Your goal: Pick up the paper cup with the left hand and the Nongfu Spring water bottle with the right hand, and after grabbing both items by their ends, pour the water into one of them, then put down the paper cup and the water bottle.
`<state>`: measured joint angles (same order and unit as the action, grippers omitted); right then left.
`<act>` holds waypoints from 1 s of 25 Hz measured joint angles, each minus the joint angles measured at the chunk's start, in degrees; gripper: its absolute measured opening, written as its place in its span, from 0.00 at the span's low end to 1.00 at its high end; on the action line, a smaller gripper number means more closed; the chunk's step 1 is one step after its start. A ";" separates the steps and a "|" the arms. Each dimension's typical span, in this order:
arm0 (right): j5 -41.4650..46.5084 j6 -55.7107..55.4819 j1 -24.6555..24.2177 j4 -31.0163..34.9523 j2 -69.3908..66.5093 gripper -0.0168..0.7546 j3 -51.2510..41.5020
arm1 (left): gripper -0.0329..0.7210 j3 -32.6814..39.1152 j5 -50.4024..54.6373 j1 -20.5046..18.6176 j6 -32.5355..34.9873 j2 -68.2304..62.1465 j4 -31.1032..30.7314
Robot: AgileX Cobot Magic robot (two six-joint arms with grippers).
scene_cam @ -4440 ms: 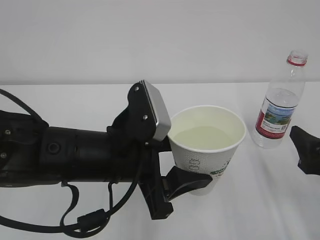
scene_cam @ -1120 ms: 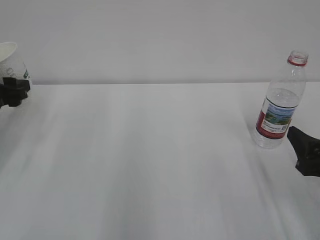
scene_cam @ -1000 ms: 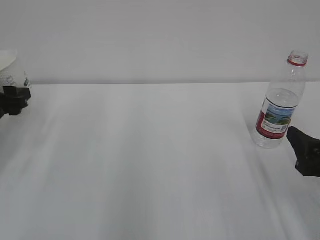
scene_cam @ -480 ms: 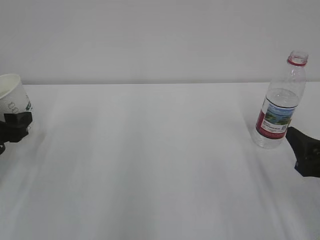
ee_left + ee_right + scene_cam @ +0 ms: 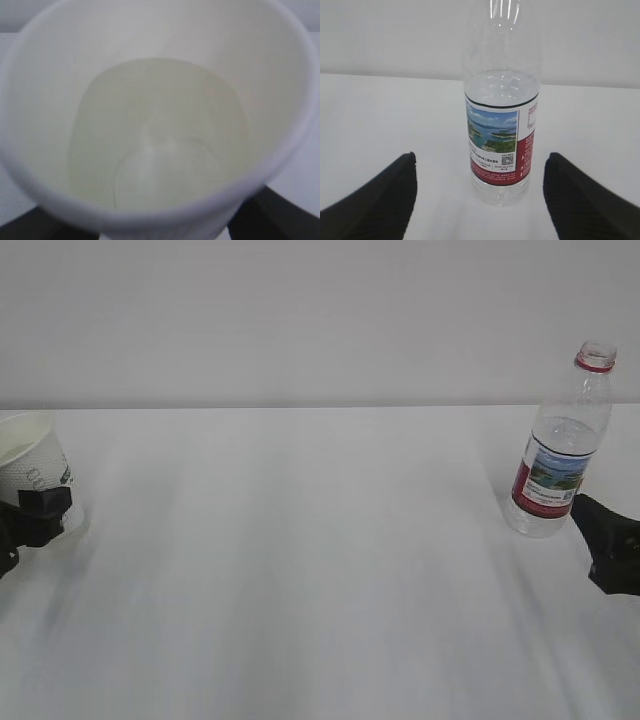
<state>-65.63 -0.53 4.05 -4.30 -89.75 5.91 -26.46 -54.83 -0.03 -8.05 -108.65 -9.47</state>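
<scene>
Step in hand: you are setting the paper cup [image 5: 32, 468] down at the far left of the table [image 5: 300, 570]; judging by the water [image 5: 160, 135] in it, the pour looks done.
Left hand: the left hand [image 5: 28, 520] is gripping the cup low on its wall, jaws fairly wide and closed around it; only a black finger block shows at the frame edge.
Cup: it is sitting upright and looks to be at or near the tabletop, but you cannot tell from these views whether its base is touching.
Water level: it is lying roughly level, well below the rolled rim in the left wrist view, so there is slop margin.
Right hand: the right hand [image 5: 480, 200] is standing wide open, holding nothing, fingers either side of the Nongfu Spring water bottle [image 5: 562, 445] without touching.
Bottle: it is standing upright and uncapped at the far right, partly full, apparently already put down.
Doing it well: be lowering straight down, keeping the cup vertical; open only once the base is seated flat.
Release: spread both fingers evenly, then back away level so that no plate drags the thin wall.
Risk: a paper wall squeezed or nudged could tip and spill.
</scene>
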 joint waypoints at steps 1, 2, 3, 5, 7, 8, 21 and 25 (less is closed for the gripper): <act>0.00 0.00 0.00 0.00 0.00 0.79 0.00 | 0.70 0.00 -0.15 0.00 0.00 -0.11 0.00; 0.00 0.00 0.00 -0.04 0.00 0.79 0.00 | 0.70 0.00 -0.47 0.00 0.09 -0.36 0.00; 0.00 0.00 0.00 -0.13 0.00 0.79 0.00 | 0.70 0.00 -0.75 0.00 0.09 -0.41 0.00; 0.00 0.00 0.00 -0.13 0.00 0.79 0.00 | 0.70 0.00 -2.04 0.00 0.09 -1.35 0.00; 0.00 0.00 0.00 -0.17 0.00 0.79 0.00 | 0.70 0.00 -3.35 0.00 0.09 -2.66 0.00; 0.00 0.00 0.00 -0.17 0.00 0.79 0.00 | 0.70 0.00 -4.08 0.00 0.09 -3.40 0.00; 0.00 0.00 0.00 -0.17 0.00 0.79 0.00 | 0.70 -0.22 -11.39 0.00 0.56 -9.31 0.00; 0.00 0.00 0.00 -0.26 0.00 0.79 0.00 | 0.70 -0.31 -11.70 0.00 2.40 -9.67 -0.20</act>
<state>-65.63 -0.53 4.05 -4.57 -89.75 5.91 -26.77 -66.53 -0.03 -5.65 -118.32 -9.67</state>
